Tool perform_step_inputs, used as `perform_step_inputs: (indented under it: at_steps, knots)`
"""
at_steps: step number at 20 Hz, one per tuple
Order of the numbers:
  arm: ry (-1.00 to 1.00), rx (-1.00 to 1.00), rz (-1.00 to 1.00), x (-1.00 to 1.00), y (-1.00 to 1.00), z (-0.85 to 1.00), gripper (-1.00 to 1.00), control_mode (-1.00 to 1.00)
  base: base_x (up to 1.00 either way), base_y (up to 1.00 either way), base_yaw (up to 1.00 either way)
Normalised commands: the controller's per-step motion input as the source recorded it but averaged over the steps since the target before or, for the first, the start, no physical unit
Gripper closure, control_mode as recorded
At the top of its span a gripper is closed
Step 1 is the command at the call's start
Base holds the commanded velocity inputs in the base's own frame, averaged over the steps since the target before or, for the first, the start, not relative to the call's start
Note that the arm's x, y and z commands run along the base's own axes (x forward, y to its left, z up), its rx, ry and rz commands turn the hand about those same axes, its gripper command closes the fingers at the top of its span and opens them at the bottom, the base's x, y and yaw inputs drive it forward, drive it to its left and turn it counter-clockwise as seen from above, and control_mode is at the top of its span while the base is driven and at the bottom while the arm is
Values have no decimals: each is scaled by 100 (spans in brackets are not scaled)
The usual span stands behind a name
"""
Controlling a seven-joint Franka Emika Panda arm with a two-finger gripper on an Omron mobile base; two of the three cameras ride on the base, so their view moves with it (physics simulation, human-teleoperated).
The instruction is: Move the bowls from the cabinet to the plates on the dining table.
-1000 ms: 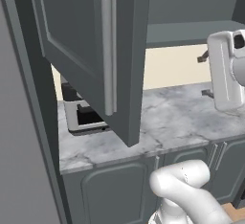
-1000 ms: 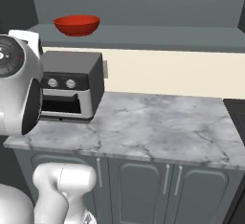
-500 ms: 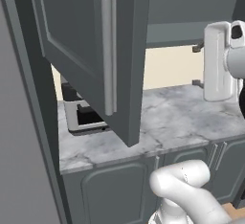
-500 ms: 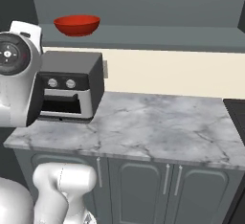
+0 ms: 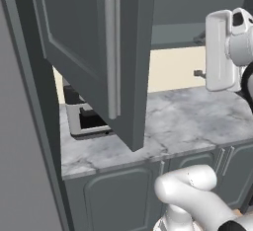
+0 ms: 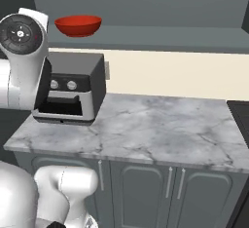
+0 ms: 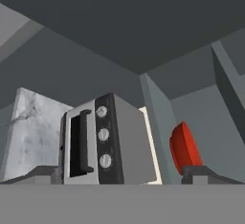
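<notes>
On the open cabinet's [image 5: 89, 47] shelf, up beside the raised jaws, sits the red bowl [image 6: 78, 25], untouched; in the hand view it lies close by the far fingertip [image 7: 206, 174]. Over the last second the hand has climbed from desk [image 6: 146, 124] height toward that shelf, so the reach for the first bowl looks begun. The jaws [image 7: 124, 176] stand wide, holding nothing. The hand is rolled sideways, aimed past the toaster oven [image 6: 73, 93], which stands below the bowl, into the cabinet. Plates and dining table are still to come.
</notes>
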Motion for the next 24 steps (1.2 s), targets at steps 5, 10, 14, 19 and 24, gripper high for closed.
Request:
perform_step_inputs:
  at_steps: [5, 10, 14, 19, 24]
  knots:
    - [0, 4, 6, 40, 0, 3, -100, -100, 0, 0, 0]
    - [0, 4, 3, 40, 0, 0, -100, -100, 0, 0, 0]
    - [1, 1, 2, 40, 6, 0, -100, -100, 0, 0, 0]
    - [4, 0, 0, 37, 15, 0, -100, -100, 0, 0, 0]
    - [5, 0, 0, 40, 12, 0, -100, -100, 0, 0, 0]
